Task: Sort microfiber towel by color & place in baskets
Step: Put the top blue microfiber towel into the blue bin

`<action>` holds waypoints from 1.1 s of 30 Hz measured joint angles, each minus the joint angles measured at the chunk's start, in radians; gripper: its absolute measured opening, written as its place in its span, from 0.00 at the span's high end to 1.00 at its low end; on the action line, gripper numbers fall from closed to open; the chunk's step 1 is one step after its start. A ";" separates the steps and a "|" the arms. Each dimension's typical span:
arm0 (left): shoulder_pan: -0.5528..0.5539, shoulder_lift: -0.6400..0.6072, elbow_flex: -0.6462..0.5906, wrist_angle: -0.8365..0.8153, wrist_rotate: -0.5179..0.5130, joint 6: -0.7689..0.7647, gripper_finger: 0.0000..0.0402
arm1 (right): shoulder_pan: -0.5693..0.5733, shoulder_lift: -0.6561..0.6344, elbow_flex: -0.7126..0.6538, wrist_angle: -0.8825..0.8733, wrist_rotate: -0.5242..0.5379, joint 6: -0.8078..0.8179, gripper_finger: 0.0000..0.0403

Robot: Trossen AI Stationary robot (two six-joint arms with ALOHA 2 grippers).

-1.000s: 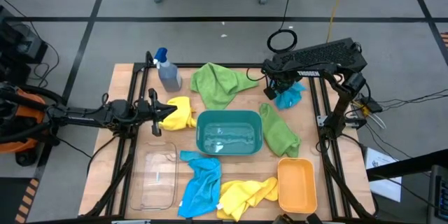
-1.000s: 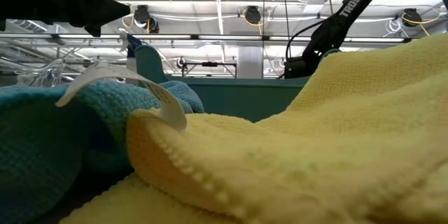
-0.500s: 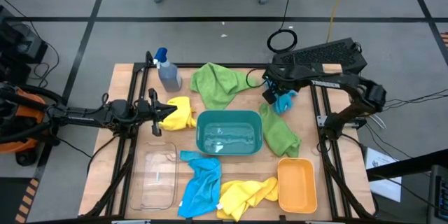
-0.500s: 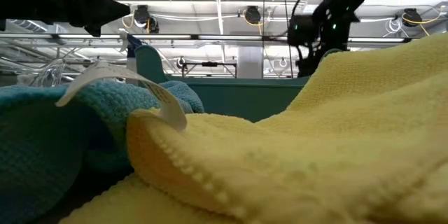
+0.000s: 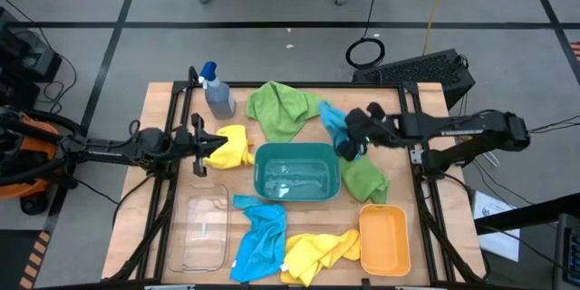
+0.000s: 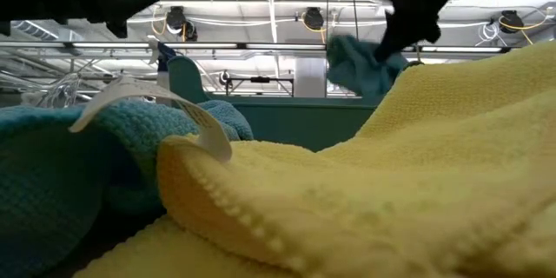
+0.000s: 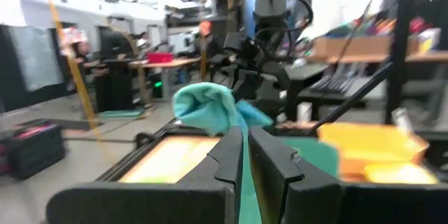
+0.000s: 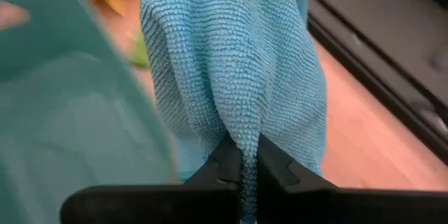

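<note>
My right gripper (image 5: 352, 136) is shut on a bright blue towel (image 5: 333, 125) in the air beside the far right corner of the teal basket (image 5: 297, 170). My left gripper (image 5: 208, 148) is shut and hovers at the left edge of a yellow towel (image 5: 233, 145); I cannot tell if they touch. A green towel (image 5: 285, 107) lies at the far edge, and another (image 5: 364, 177) lies to the right of the teal basket. A second blue towel (image 5: 258, 240) and a second yellow one (image 5: 319, 252) lie at the near edge. The orange basket (image 5: 382, 240) and the clear basket (image 5: 201, 231) stand near. My right gripper pinches a bunched fold of the blue towel (image 8: 241, 147) between its two fingers, reaching in from the table's right side. The towel (image 6: 352, 61) is lifted clear of the table and hangs slack past the fingertips.
A grey spray bottle with a blue top (image 5: 216, 91) stands at the far left corner. Black frame rails (image 5: 172, 190) run along the table's left and right sides. Bare wood shows to the right of the green towel near the right rail (image 5: 403, 168).
My right gripper has swung from the far right corner toward the table's left and near side, up to the teal basket, with its arm stretching out level. The blue towel has come along with it, lifted clear and trailing.
</note>
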 joint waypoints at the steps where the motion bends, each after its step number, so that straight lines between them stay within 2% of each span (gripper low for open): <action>1: 0.000 0.005 0.000 0.020 0.018 -0.020 0.92 | 0.037 -0.001 0.000 0.024 0.012 -0.008 0.99; 4: 0.000 0.024 0.000 0.104 0.090 -0.089 0.92 | 0.134 0.000 0.000 0.072 0.019 -0.030 0.99; 8: -0.023 0.079 0.000 0.231 0.180 -0.191 0.92 | 0.259 0.021 0.001 0.117 0.082 -0.016 0.99; 13: -0.108 0.185 0.000 0.340 0.184 -0.238 0.92 | 0.390 0.064 0.001 0.276 0.176 -0.021 0.99; 20: -0.276 0.385 0.078 0.419 0.112 -0.237 0.92 | 0.463 0.216 0.008 0.591 0.194 -0.182 0.99; 26: -0.415 0.595 0.208 0.414 -0.044 -0.130 0.92 | 0.484 0.373 0.094 0.591 0.190 -0.205 0.99; 30: -0.450 0.705 0.278 0.410 -0.170 -0.075 0.92 | 0.488 0.458 0.180 0.551 0.186 -0.206 0.99; 33: -0.455 0.767 0.313 0.412 -0.190 -0.078 0.92 | 0.489 0.521 0.244 0.545 0.153 -0.206 0.99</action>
